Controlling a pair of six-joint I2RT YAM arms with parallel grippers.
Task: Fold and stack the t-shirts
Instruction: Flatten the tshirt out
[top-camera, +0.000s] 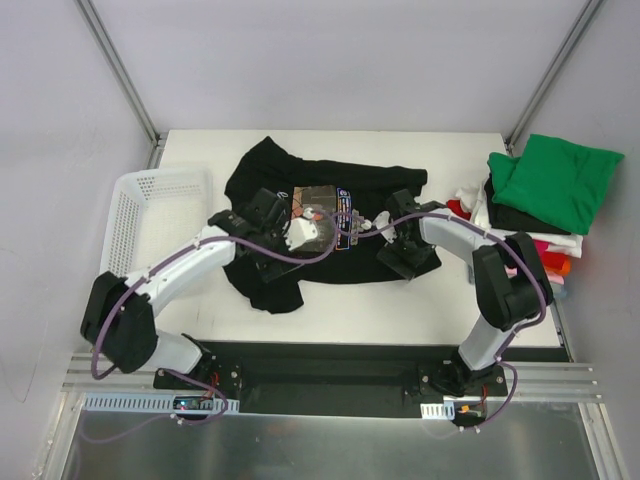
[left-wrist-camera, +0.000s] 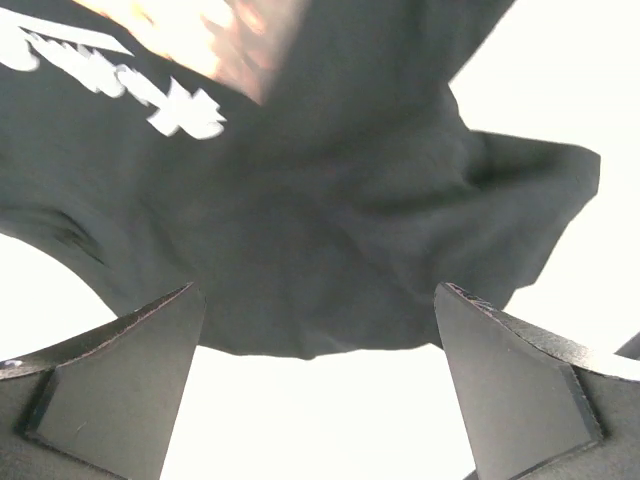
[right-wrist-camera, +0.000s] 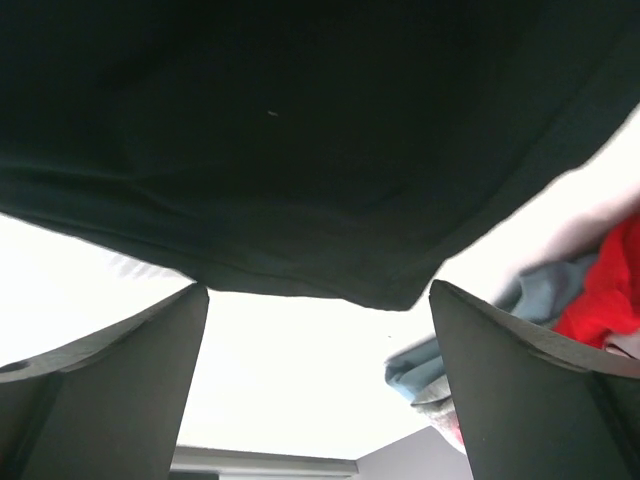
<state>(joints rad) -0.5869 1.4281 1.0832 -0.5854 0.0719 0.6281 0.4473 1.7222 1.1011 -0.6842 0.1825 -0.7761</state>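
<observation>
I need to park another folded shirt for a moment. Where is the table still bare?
Widest bare patch: the near strip of the table, between the side edge of the black t-shirt and the table's near edge. A smaller patch lies between its hem and the folded stack on the right. Crowded: the centre, where the shirt lies, and the left side, taken by the basket.

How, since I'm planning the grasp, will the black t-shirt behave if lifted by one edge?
Probably floppy: the black t-shirt lies rumpled on the table, with creases and bunched corners. Lifted at one edge, the rest would likely sag and drag. It is probably light for its size, since the cloth looks thin.
</observation>
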